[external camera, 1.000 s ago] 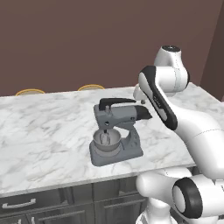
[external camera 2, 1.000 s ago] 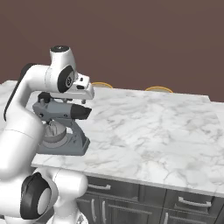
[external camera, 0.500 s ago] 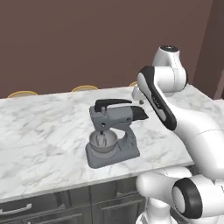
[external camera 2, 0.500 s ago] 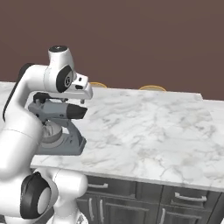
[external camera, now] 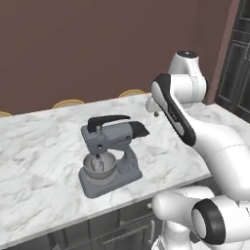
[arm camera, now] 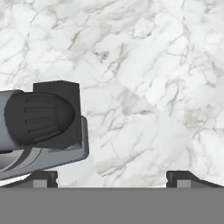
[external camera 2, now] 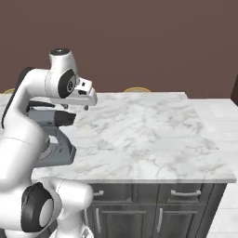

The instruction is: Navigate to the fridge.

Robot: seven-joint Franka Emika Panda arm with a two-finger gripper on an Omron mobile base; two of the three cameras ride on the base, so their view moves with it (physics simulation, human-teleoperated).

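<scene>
Fridge run: gripper (arm camera: 112, 177) above marble counter (external camera: 39, 146) (grey stand mixer (external camera: 110, 156) beside)

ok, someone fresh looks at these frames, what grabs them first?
Probably the grey stand mixer, alone on the white marble island counter near its front edge, bowl under its dark-nosed head. Next, the white arm folded over the counter, its gripper hanging over bare marble just beside the mixer's head, finger tips wide apart with nothing between them. Behind all this, a plain brown wall.

Arm folded, elbow high, wrist bent down; gripper (arm camera: 112, 177) empty, fingertips (arm camera: 183, 177) spread wide.
</scene>
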